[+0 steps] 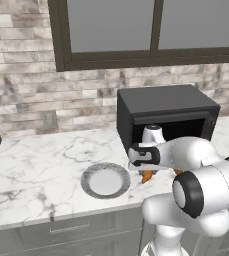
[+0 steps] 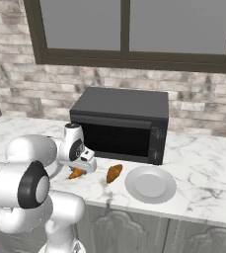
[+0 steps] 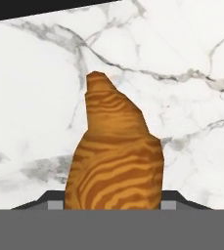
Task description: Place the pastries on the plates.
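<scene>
A white robot arm bends low over a marble worktop (image 2: 203, 163) in a kitchen, its gripper (image 2: 80, 170) brought down on one of two croissants lying in front of a black microwave (image 2: 122, 123). The near croissant (image 3: 114, 156) rises between the jaws in the hand view, its tapered tip pointing away across the stone. Whether the jaws have closed on it cannot be told, since their tips are hidden at the bottom of that view; the hand appears set low because a grasp is being made or about to be.

The second croissant (image 2: 114, 173) lies free on the worktop, just left of a plate (image 2: 134, 193) as the right base view shows it, near but not touching the rim. Another plate (image 1: 88, 189) sits by the front edge of the worktop to the left of the arm in the left base view. Both plates are bare, so neither pastry has yet been delivered. They flank the pastries, which looks to leave each croissant only a short carry.

The croissants are golden orange-brown, banded with darker stripes, broad in the middle and narrowing to points. The plates are round and shallow, the left one with a wide grey speckled rim and a plain white centre, the right one plain pale grey.
</scene>
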Robot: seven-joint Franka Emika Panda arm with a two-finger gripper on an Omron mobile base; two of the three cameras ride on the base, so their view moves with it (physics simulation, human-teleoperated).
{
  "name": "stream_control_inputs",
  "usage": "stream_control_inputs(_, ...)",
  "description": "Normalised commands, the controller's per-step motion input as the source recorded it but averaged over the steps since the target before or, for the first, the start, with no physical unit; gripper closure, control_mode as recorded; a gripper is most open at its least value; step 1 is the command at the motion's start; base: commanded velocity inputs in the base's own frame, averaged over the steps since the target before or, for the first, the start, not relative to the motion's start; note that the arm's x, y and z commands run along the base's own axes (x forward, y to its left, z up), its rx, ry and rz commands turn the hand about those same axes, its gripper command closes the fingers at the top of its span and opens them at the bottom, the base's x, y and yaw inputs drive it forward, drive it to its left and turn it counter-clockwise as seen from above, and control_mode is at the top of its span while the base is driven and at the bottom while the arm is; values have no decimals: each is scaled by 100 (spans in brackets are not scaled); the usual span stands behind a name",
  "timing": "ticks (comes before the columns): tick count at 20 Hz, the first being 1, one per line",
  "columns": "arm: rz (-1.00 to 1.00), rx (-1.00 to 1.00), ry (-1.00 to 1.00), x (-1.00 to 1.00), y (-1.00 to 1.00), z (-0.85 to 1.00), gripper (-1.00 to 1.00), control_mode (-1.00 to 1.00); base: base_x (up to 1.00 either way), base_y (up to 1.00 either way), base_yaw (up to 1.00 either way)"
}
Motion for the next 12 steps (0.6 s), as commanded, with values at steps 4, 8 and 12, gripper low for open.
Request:
stream_control_inputs(4,0,1,-6,-35,2,31,100,-100,0,0,0)
stream_control_inputs(8,0,2,-8,-32,28,49,100,-100,0,0,0)
stream_control_inputs(12,0,1,0,-30,44,55,100,-100,0,0,0)
